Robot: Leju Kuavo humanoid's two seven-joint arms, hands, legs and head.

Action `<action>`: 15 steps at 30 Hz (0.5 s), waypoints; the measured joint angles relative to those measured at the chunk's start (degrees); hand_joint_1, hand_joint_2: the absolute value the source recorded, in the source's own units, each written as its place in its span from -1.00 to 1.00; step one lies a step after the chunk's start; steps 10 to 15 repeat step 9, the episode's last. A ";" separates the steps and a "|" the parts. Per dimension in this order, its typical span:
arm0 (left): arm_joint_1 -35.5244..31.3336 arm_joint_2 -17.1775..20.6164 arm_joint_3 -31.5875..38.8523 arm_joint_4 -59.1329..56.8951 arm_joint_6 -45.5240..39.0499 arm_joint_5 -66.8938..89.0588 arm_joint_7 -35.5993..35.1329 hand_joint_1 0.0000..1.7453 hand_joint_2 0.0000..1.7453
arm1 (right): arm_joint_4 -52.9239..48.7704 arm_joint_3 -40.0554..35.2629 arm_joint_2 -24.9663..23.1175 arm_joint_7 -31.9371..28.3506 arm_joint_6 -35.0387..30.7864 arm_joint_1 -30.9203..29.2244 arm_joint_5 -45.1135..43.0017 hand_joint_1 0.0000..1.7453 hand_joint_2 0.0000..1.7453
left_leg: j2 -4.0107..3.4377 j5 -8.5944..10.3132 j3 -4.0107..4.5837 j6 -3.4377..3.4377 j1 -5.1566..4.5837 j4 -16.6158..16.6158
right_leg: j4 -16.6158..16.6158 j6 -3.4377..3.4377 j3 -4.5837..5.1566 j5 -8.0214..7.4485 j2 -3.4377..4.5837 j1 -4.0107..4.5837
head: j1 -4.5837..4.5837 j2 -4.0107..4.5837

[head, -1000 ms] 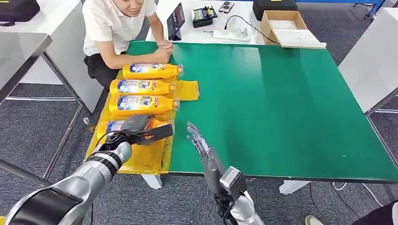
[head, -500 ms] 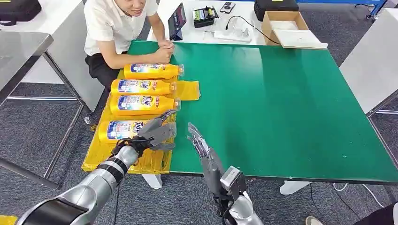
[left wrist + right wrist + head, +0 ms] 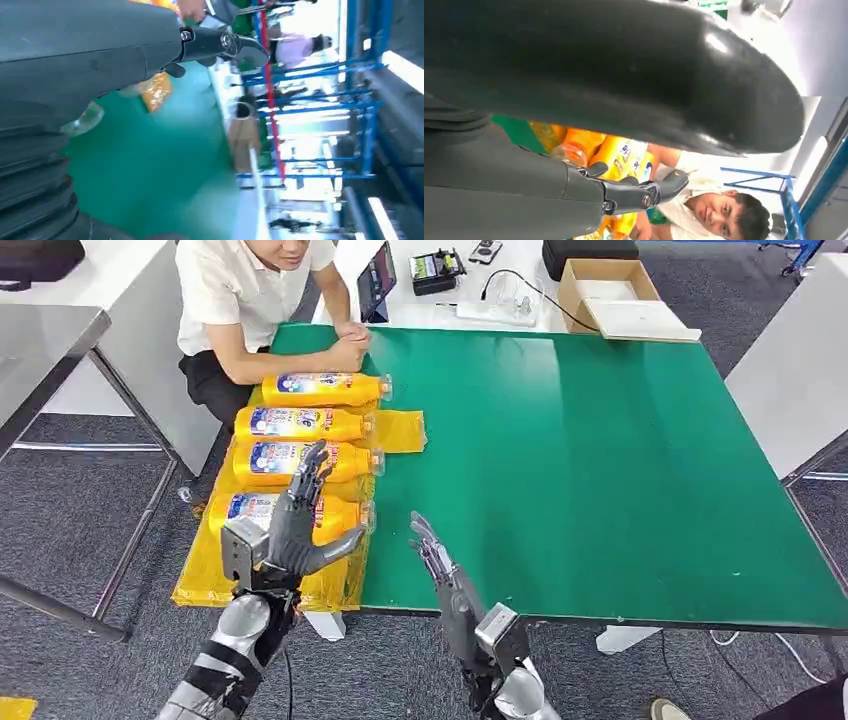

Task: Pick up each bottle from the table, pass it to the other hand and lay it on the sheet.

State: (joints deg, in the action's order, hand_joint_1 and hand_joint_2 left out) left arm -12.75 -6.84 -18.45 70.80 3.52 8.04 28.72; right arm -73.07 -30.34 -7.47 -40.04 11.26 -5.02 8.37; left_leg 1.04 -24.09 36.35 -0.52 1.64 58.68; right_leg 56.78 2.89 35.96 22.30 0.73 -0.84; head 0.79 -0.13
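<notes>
Four yellow bottles (image 3: 300,456) are laid side by side on the yellow sheet (image 3: 330,586) at the left edge of the green table (image 3: 600,470). The left hand (image 3: 295,530) is raised above the nearest bottle (image 3: 250,510) with spread fingers and nothing is held in it. The right hand (image 3: 440,570) is stretched flat and empty over the table's front edge.
</notes>
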 measured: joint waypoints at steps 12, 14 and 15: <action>6.73 -0.04 0.57 12.37 -3.11 -5.88 4.55 -1.00 1.00 | -1.73 0.68 0.68 -0.04 -2.74 1.89 0.85 -1.00 1.00 | -0.02 0.01 -0.01 0.00 0.01 0.00 | 0.00 0.00 0.04 -0.02 0.01 0.01 | 0.02 0.00; 6.73 -0.04 0.57 12.37 -3.11 -5.88 4.55 -1.00 1.00 | -1.73 0.68 0.68 -0.04 -2.74 1.89 0.85 -1.00 1.00 | -0.02 0.01 -0.01 0.00 0.01 0.00 | 0.00 0.00 0.04 -0.02 0.01 0.01 | 0.02 0.00; 6.73 -0.04 0.57 12.37 -3.11 -5.88 4.55 -1.00 1.00 | -1.73 0.68 0.68 -0.04 -2.74 1.89 0.85 -1.00 1.00 | -0.02 0.01 -0.01 0.00 0.01 0.00 | 0.00 0.00 0.04 -0.02 0.01 0.01 | 0.02 0.00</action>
